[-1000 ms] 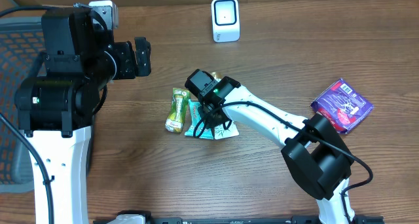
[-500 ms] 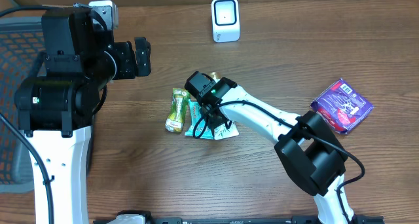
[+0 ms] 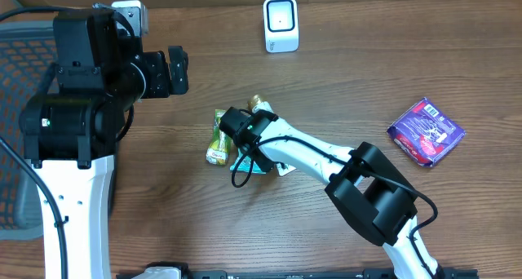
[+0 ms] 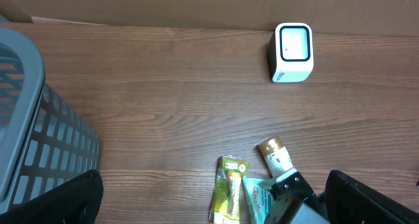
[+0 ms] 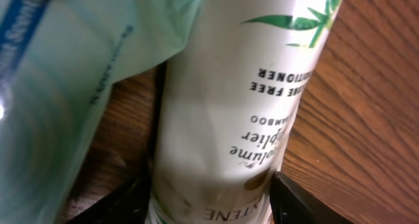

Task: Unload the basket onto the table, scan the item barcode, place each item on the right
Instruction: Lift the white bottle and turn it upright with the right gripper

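I see a purple pack (image 3: 426,131) lying flat at the far right of the table (image 3: 351,75), well apart from everything else. Green bar (image 3: 218,136) sits mid-table with a teal pouch (image 4: 254,199) just beside it on its right. Can't tell if they touch. Grey slatted basket (image 4: 39,132) at far left.

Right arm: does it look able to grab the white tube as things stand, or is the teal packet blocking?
Probably yes. In the wrist view the white tube lies between the fingers of the right gripper, one showing on each side. The teal packet lies alongside and might brush one finger.
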`<action>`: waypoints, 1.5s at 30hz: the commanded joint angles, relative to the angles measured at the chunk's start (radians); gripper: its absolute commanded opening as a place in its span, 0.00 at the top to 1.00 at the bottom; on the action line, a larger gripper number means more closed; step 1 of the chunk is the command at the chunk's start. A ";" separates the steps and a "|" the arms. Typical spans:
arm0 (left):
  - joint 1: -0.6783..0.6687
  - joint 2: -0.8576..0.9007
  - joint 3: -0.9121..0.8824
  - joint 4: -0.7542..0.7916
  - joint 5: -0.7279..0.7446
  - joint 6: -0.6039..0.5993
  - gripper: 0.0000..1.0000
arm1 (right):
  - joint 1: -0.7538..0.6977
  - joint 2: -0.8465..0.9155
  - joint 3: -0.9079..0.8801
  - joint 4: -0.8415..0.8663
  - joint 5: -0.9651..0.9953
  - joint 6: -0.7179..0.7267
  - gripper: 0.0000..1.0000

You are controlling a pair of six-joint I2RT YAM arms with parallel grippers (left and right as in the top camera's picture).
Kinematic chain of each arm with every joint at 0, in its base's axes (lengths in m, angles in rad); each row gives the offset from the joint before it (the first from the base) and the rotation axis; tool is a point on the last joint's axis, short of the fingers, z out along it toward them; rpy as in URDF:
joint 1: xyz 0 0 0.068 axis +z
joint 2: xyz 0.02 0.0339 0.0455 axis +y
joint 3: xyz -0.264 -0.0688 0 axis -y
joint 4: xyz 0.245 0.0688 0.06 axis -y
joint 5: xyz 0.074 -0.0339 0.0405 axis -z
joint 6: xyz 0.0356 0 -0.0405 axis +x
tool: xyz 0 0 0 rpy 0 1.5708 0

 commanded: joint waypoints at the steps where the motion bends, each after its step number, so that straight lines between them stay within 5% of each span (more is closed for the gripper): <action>1: 0.004 0.011 0.008 0.000 -0.006 0.012 0.00 | 0.025 0.046 -0.048 0.000 0.042 0.007 0.44; 5: 0.004 0.011 0.008 0.001 -0.006 0.012 0.01 | 0.025 0.046 -0.048 -0.027 0.119 0.057 0.60; 12: 0.004 0.011 0.008 0.000 -0.006 0.012 0.00 | 0.025 0.046 -0.048 -0.065 0.188 0.110 0.61; 16: 0.004 0.011 0.008 0.000 -0.006 0.012 0.01 | 0.024 0.046 -0.048 -0.034 0.195 0.079 0.91; 24: 0.004 0.011 0.008 0.000 -0.006 0.012 0.00 | 0.020 0.030 -0.032 -0.058 0.171 0.041 0.96; 27: 0.004 0.011 0.008 0.000 -0.006 0.012 0.00 | -0.008 -0.037 -0.006 -0.071 -0.003 -0.005 0.96; 37: 0.004 0.011 0.008 0.000 -0.006 0.012 0.01 | -0.313 -0.222 -0.022 -0.037 -1.015 -0.163 0.96; 45: 0.004 0.011 0.008 0.000 -0.006 0.012 0.00 | -0.508 -0.220 -0.273 0.089 -1.069 -0.060 0.96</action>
